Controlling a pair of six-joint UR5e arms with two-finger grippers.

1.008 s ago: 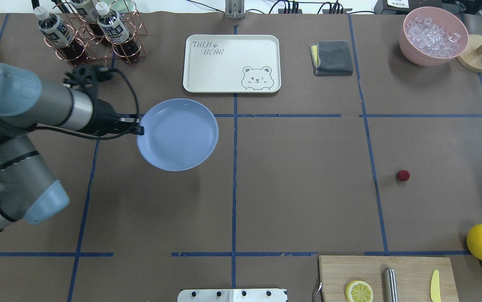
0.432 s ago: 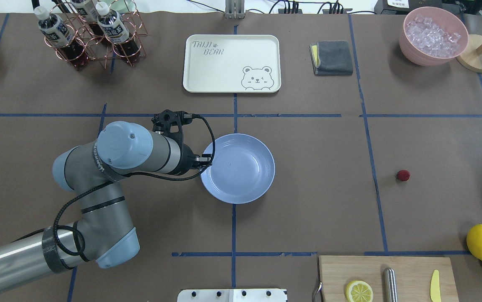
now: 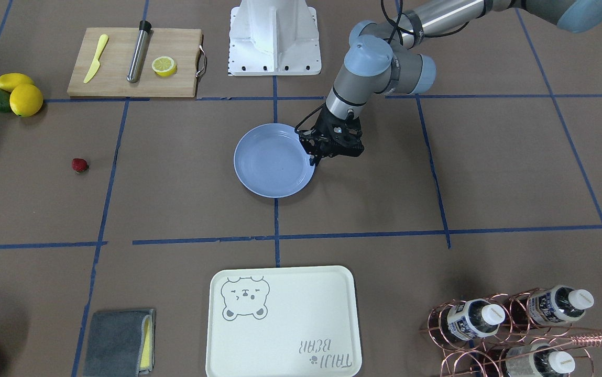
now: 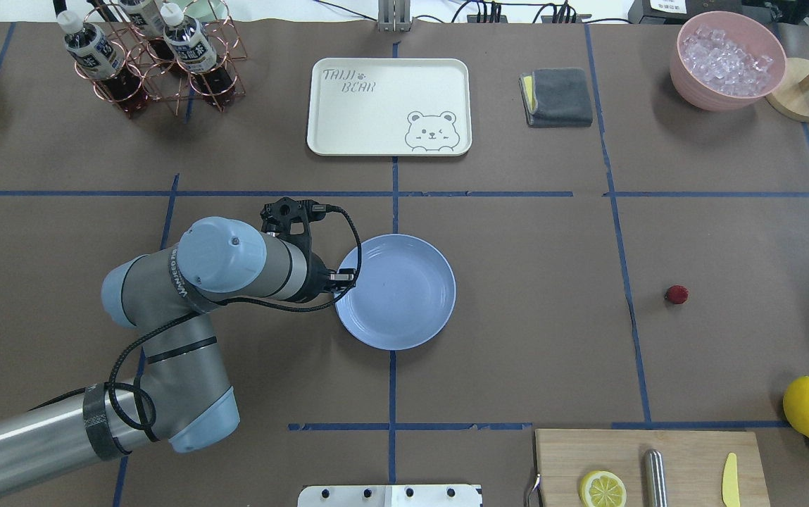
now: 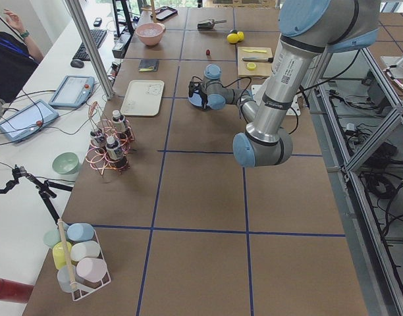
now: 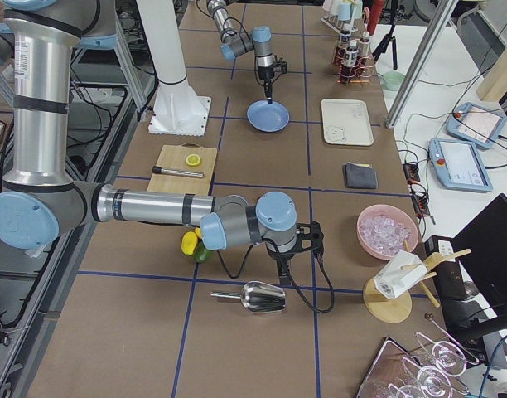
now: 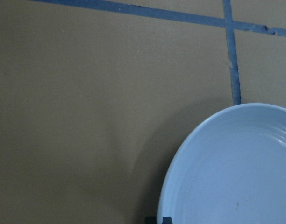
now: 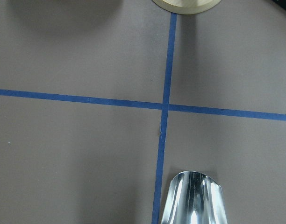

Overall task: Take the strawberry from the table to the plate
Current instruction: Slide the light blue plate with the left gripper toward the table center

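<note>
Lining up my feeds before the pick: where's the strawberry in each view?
Front-facing: strawberry far left, mid-height.
Overhead: strawberry right, mid-height.
Exterior left: strawberry top centre, tiny.
Exterior right: not visible.
Both wrist views: not in them.
Shared landmark: cutting board, on the strawberry's robot side.

Overhead camera sits behind the robot, looking forward and down; front-facing camera looks steeply down from opposite, robot base [image 3: 274,42] at top; both cover the plate [image 4: 411,310] and strawberry [image 4: 676,294]; side cameras view the tabletop [image 5: 201,197] lengthwise from either end, farther off; left wrist camera close over plate rim; right wrist close over a scoop [image 8: 193,200].
</note>
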